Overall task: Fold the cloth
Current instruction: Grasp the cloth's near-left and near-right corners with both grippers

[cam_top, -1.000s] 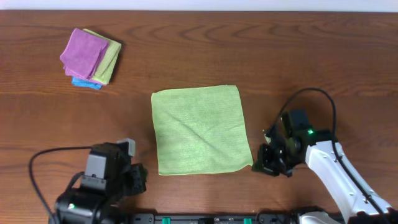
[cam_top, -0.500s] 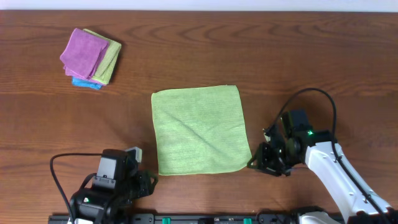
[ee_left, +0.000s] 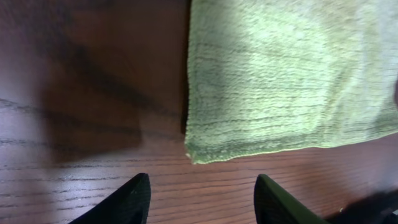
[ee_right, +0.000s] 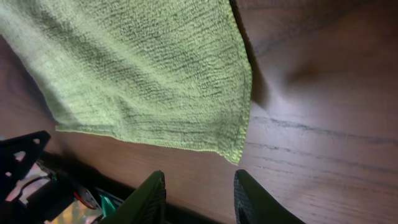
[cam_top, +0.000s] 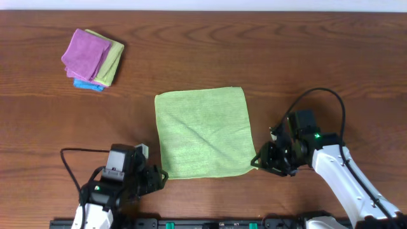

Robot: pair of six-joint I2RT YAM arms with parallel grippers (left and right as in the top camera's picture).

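well apart from stacked cloths (cam_top: 92,59), left gripper (ee_left: 202,198) and right gripper (ee_right: 199,194), both parted, flank the cloth (cam_top: 202,132).

Dark wood-grain table (cam_top: 203,51), pale strip (cam_top: 203,5) along its far edge.

Bright even light, soft shadows on table (ee_right: 298,81) beside cloth (ee_right: 143,68), wrist views slightly blurred
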